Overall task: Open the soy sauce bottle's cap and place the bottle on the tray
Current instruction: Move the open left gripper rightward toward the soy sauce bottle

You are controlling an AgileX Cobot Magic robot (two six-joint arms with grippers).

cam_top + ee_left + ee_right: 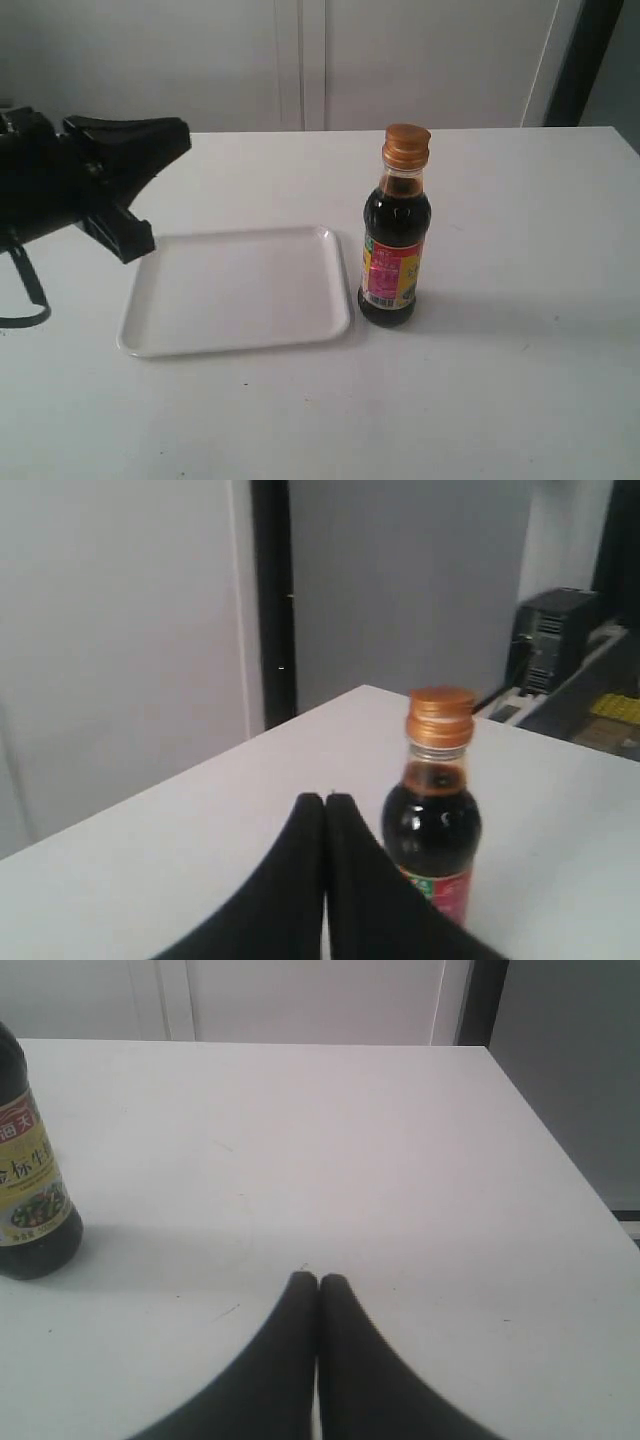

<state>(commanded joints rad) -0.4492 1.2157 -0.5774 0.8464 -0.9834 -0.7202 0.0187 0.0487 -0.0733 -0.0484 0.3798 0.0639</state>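
The soy sauce bottle (394,240) stands upright on the white table, just right of the tray (240,292) and off it. Its gold-orange cap (406,143) is closed down on the neck. The tray is flat, white and holds nothing. My left gripper (183,138) hovers above the tray's far left corner, shut and holding nothing, its tips pointing toward the bottle (435,825) and the cap (440,716). The left gripper (325,798) is well short of the bottle. My right gripper (318,1278) is shut and holding nothing over bare table, with the bottle (27,1195) off to one side. The right gripper is outside the exterior view.
The white table (520,380) runs to a far edge against a pale wall with a dark vertical strip (585,60). In the left wrist view, dark equipment (555,640) stands beyond the table's corner.
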